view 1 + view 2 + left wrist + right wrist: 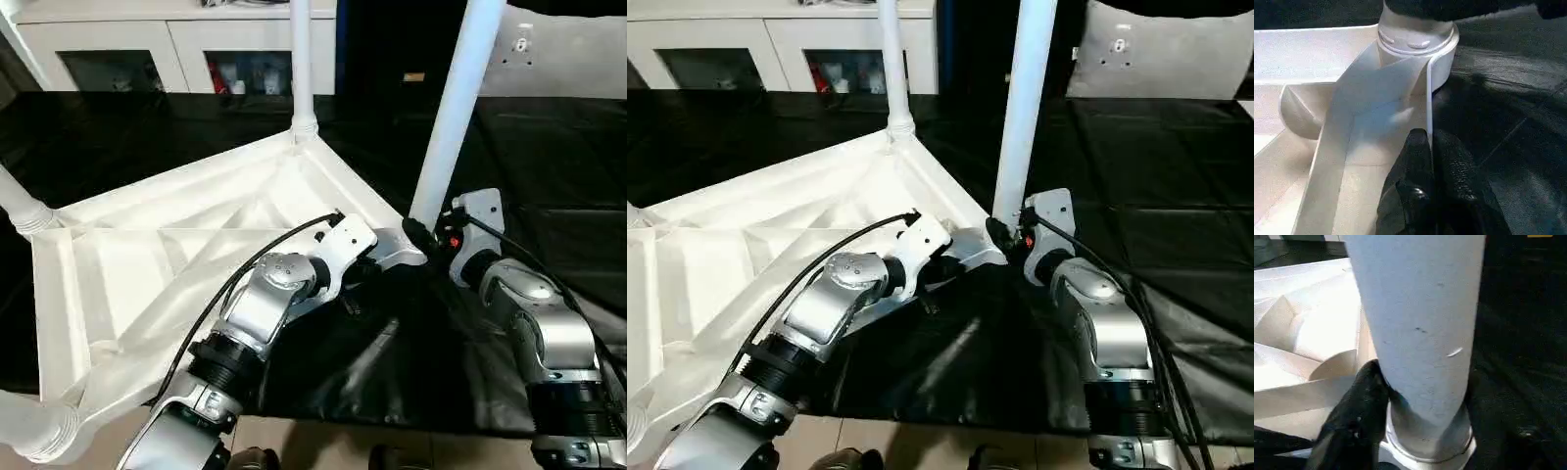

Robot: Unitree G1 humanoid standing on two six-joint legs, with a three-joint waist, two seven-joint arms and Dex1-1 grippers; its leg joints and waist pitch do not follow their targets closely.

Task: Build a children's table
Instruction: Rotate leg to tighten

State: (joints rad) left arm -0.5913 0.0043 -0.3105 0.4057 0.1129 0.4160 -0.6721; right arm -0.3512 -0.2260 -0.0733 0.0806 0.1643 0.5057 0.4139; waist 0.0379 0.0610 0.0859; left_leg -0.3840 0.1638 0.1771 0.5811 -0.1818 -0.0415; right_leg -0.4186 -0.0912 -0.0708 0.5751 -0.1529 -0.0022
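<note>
Upside down on the black bench (549,235), the children's table (147,264) gets its last leg (453,117): our left gripper (1430,147) pinches the rim beside the corner socket (1418,41), right gripper (431,238) jaws around the leg's base; we should screw the leg in, regripping between turns.

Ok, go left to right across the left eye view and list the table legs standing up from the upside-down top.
Two legs cut by the left edge → leg at the far corner socket → leg by the right gripper, at the near right corner of the tabletop.
</note>
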